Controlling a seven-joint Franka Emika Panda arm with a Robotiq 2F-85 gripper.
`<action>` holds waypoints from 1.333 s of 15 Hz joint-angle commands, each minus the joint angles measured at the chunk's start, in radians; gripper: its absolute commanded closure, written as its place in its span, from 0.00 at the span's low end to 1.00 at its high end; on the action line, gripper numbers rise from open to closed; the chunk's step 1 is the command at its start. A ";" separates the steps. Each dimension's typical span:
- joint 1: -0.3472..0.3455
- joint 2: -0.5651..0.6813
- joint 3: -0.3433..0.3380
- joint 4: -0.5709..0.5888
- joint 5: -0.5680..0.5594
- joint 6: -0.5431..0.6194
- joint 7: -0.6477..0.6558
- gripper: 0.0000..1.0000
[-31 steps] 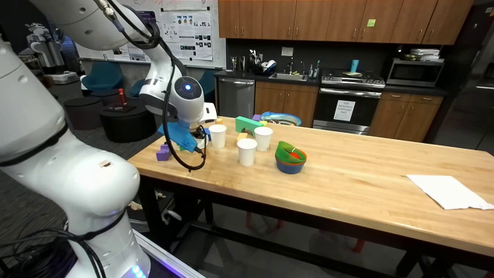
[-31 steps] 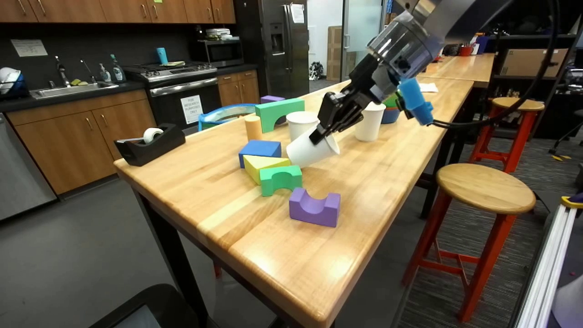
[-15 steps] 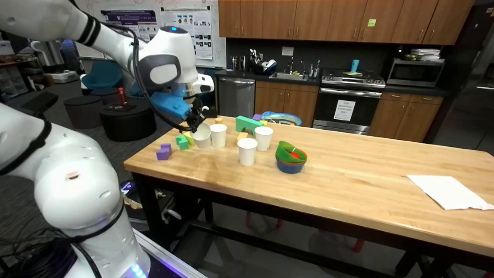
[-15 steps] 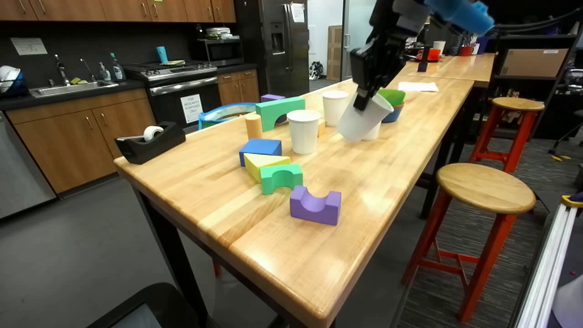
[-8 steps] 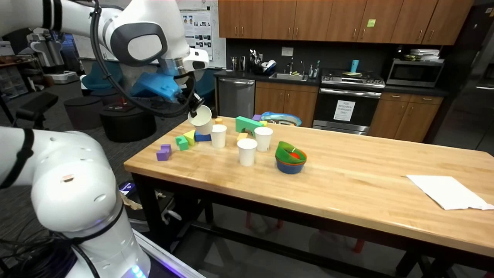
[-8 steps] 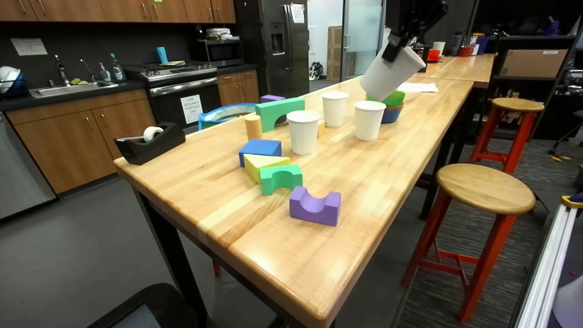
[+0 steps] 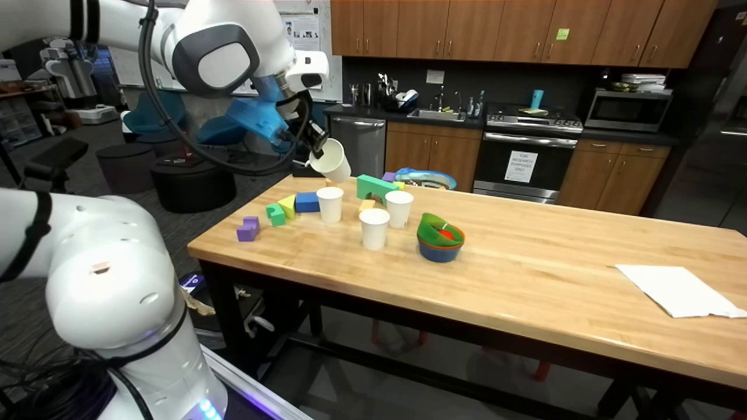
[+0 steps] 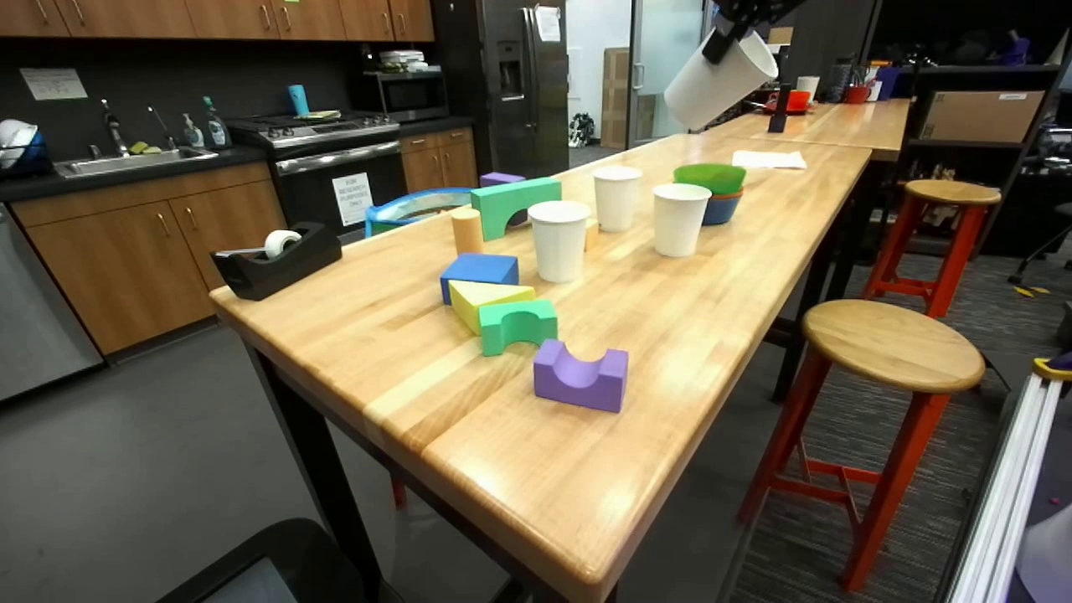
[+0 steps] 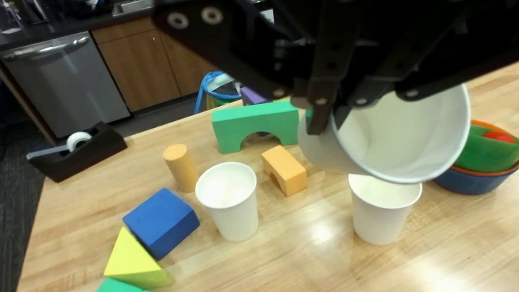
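White cup [image 8: 710, 90]: tilted, held clear above the worktop [image 8: 544, 469]
End effector [image 9: 331, 119]: clamped on the white cup's wall
Upright cups [image 8: 559, 243]: three, standing on the worktop
Blue block [image 9: 162, 221]: just beside the yellow triangle [image 9: 134, 259]
Stacked bowls [image 7: 437, 252]: near the upright cups

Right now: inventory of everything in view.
Table: 1, tan, centre
Held cup: 1, white, above table
Standing cups: 3, white, on table
Arch: 1, green, on table
Notched blocks: 3, green, orange, purple, on table
Wedge: 1, yellow, on table
Block: 1, blue, on table
Cylinder: 1, orange, on table
Half-hidden blocks: 2, purple, yellow, behind arch
Tape dispenser: 1, black, table corner
Bowls: 3, green, orange, blue, stacked on table
Small item: 1, red, in green bowl
Paper: 1, white, on table
Stools: 2+, red legs, beside table
Stove: 1, black, behind table
Cabinets: several, brown, background
Arm: 1, white, beside table
Gripper: 1, black, closed on held cup
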 commanded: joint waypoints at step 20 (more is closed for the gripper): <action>0.255 0.402 -0.321 0.298 -0.418 -0.174 0.272 0.99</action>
